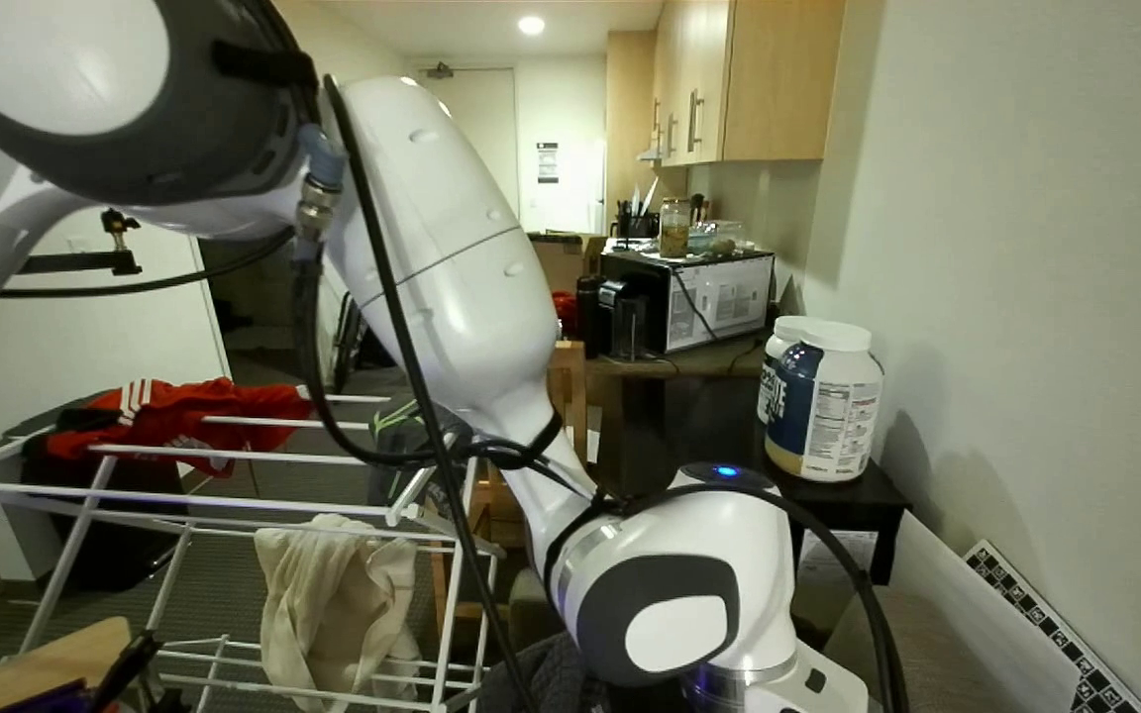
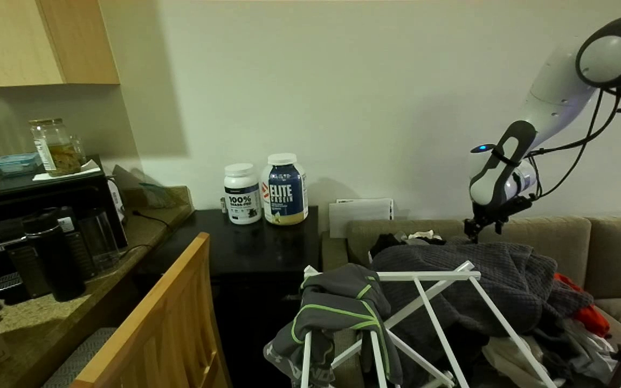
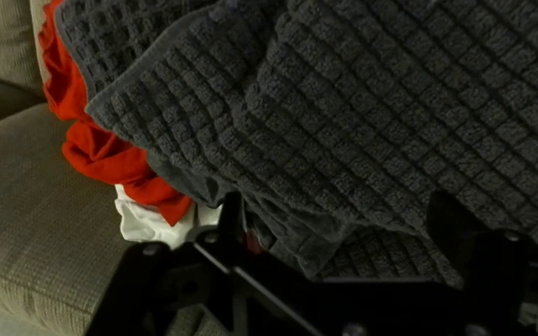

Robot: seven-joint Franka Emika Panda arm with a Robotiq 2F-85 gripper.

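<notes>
1. We saw the gripper point(image 3: 335, 205), its fingers point(image 3: 230, 217) wide apart.
2. Beneath them we found the grey waffle-textured towel point(image 3: 367, 116) heaped on the sofa point(image 3: 31, 186), near its back edge.
3. Red cloth point(image 3: 110, 158) poked past the towel's edge; white cloth point(image 3: 150, 228) lay nearer the sofa's front edge.

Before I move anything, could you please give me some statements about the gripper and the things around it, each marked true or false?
1. The gripper is open over the dark grey textured cloth. True.
2. The red cloth on the sofa lies on top of the dark grey textured cloth. False: the red cloth sticks out from under its edge.
3. The blue-labelled tub stands upright on the black table. True.
4. The green-lined garment lies on the black table. False: the green-lined garment hangs over the white drying rack.
5. A small light glows blue on the arm. True.
</notes>
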